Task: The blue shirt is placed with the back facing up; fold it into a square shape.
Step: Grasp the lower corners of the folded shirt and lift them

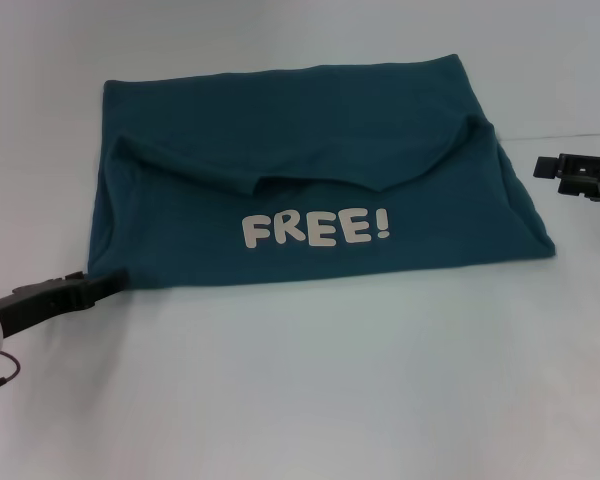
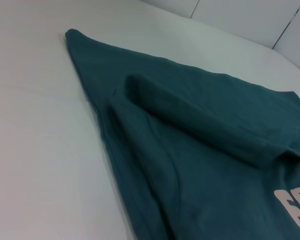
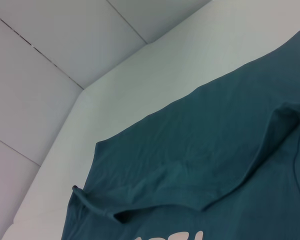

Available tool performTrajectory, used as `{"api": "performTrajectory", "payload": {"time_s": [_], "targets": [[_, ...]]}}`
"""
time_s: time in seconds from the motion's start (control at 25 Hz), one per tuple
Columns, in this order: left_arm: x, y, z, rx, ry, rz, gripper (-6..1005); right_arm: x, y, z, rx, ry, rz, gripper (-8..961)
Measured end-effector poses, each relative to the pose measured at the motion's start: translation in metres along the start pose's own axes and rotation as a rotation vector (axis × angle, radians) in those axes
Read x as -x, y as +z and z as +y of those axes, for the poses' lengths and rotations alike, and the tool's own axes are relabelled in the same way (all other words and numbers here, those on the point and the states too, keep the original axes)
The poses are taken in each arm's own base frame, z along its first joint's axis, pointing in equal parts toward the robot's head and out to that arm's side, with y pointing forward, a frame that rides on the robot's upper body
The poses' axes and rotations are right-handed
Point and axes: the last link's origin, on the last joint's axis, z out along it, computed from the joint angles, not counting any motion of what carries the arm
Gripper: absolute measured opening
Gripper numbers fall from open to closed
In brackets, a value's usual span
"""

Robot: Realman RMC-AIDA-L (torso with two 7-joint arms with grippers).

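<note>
Left gripper (image 1: pixel 108 284) sits low at the near left corner of the shirt (image 1: pixel 310 170), its black tip touching the fabric edge; whether it pinches the cloth or how far it gapes cannot be told. Right gripper (image 1: pixel 542 166) hangs just off the shirt's right edge, apart from it, its opening also unclear. Shirt lies folded on the white table (image 1: pixel 330 390), with "FREE!" (image 1: pixel 315 229) print facing up near the front edge.
</note>
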Motion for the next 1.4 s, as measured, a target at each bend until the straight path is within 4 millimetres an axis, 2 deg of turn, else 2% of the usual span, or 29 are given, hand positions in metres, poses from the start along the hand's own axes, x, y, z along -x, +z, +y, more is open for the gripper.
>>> {"api": "performTrajectory", "payload": {"time_s": [1.08, 1.28, 1.4], "targets": [[-0.0057, 0.0075, 0.0005, -0.044, 0.035, -0.005, 659, -0.0021, 0.0000, -0.0029, -0.011, 0.009, -0.007, 712], [-0.0063, 0.0072, -0.0004, -0.050, 0.032, -0.001, 436, -0.0030, 0.0015, -0.0041, -0.019, 0.010, -0.011, 713], [-0.0074, 0.0080, -0.0003, -0.054, 0.034, 0.000, 371, -0.0036, 0.0020, -0.0041, -0.018, 0.009, -0.010, 713]]}}
